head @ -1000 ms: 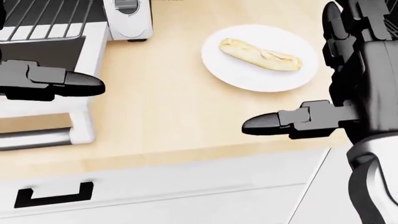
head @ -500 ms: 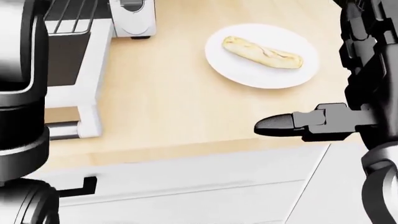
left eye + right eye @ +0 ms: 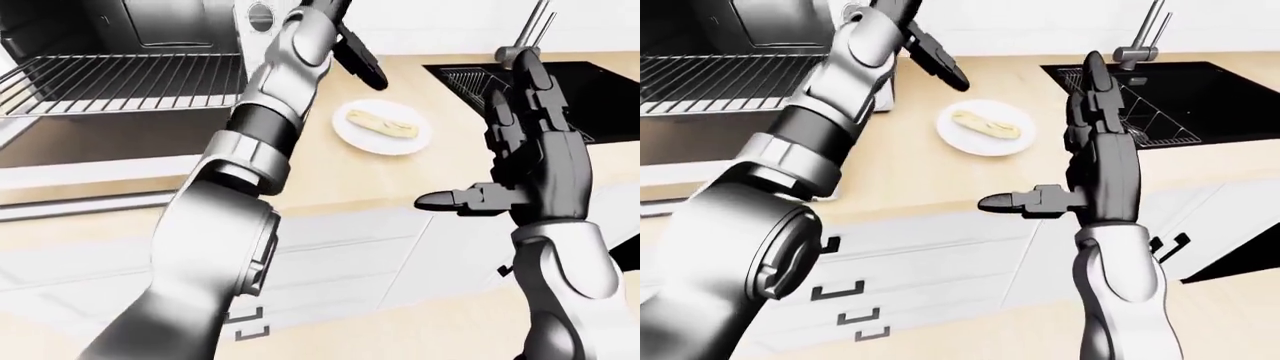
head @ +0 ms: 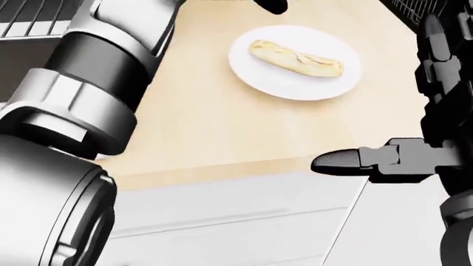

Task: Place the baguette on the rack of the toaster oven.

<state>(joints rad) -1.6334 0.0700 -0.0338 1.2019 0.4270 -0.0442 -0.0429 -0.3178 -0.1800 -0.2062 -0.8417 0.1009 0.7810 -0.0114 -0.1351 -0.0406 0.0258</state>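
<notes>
The baguette (image 4: 295,58) lies on a white plate (image 4: 295,87) on the wooden counter. The toaster oven stands at the left of the left-eye view, door down, with its wire rack (image 3: 120,81) slid out. My left hand (image 3: 358,54) is stretched out above the counter, just left of and above the plate, fingers open and empty. My right hand (image 3: 1080,142) is held upright to the right of the plate, nearer to me, fingers spread and thumb pointing left. It is empty and away from the baguette.
A black sink (image 3: 1170,90) with a faucet (image 3: 1140,37) lies at the right of the counter. White drawers with black handles (image 3: 845,289) run below the counter edge. My left arm (image 4: 81,111) fills the left of the head view and hides the oven there.
My left arm has lifted and reached out toward the plate, now covering the left of the head view. The right hand has stayed nearly still. The baguette has not moved.
</notes>
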